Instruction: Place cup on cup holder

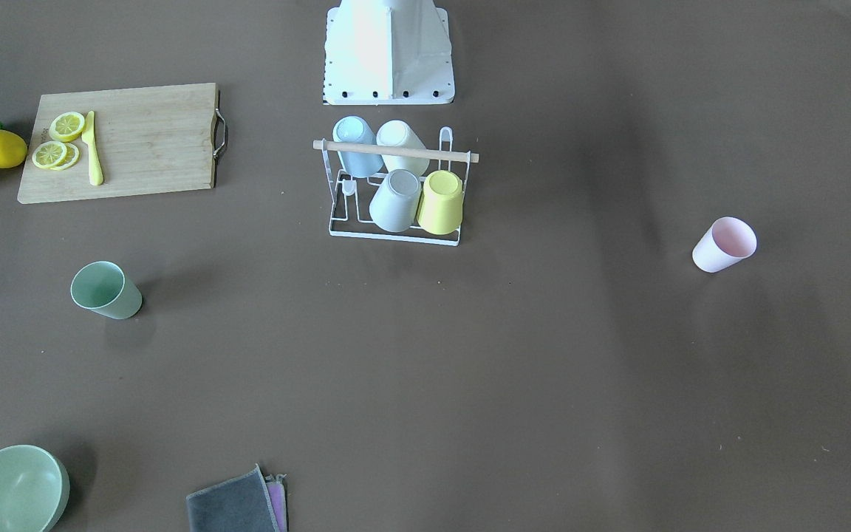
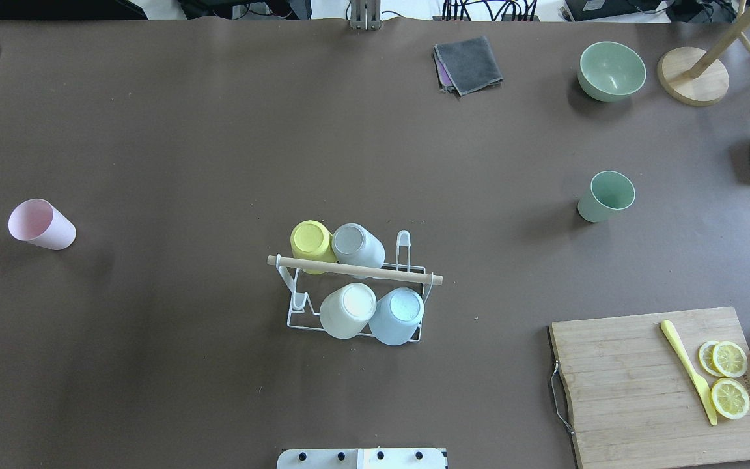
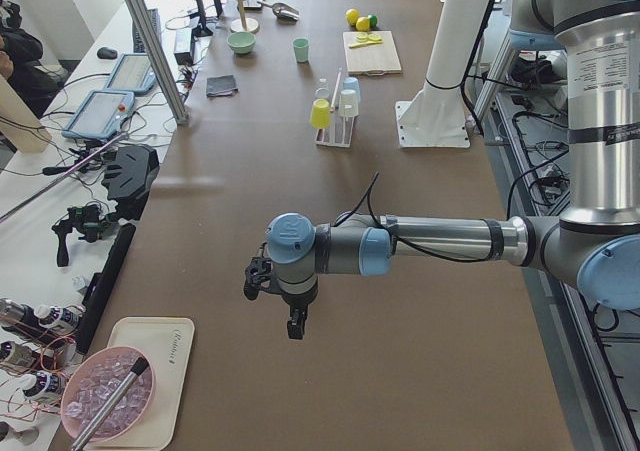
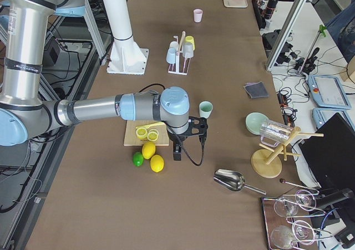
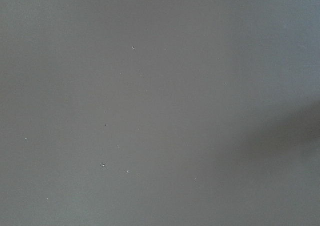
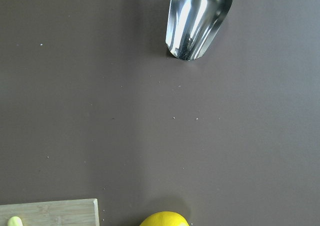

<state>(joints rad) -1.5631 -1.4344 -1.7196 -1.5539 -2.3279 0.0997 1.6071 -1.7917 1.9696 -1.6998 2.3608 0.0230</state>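
Brown table [image 2: 219,163], cup holder [image 2: 355,269] overhead, left arm [image 3: 440,241], right arm [image 4: 100,108] only side-on

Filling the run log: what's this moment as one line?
cup holder: holds four | pink cup: loose, upright | green cup: loose, upright | left end effector, right end effector: touching neither

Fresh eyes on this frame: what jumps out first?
First, the white wire cup holder at mid-table, with four upturned cups on its pegs and two pegs free. Then the two loose upright cups: a pink cup far out on the robot's left and a green cup on its right. A cutting board with lemon slices lies near the robot on its right.
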